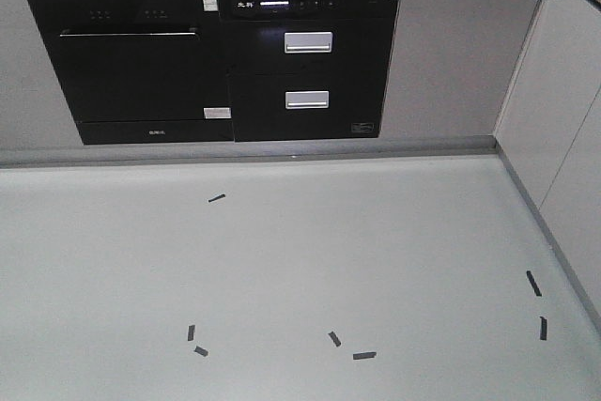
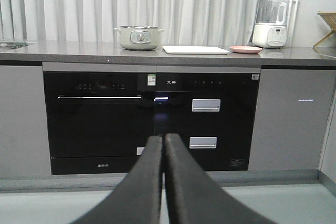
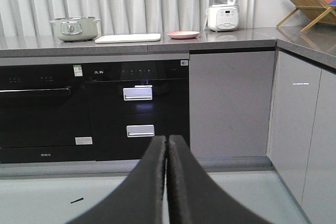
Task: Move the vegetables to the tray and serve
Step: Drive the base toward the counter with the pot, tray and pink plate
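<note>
Clenched empty, the left claw (image 2: 163, 137) and right claw (image 3: 167, 138) face the grey counter (image 2: 79, 54) bearing the tray (image 2: 195, 50).

Grey counter (image 2: 79, 53) carries a pot (image 2: 138, 37), tray (image 2: 196, 50), pink plate (image 2: 245, 49) and blender (image 2: 271, 22).

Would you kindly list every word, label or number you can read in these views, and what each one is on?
Nothing reads clearly.
Green-and-white sticker on the black oven: too small.
White mark on the drawer unit: blurred characters.
Lettering on the oven's bottom strip: blurred.
Blender panel: too small.
</note>
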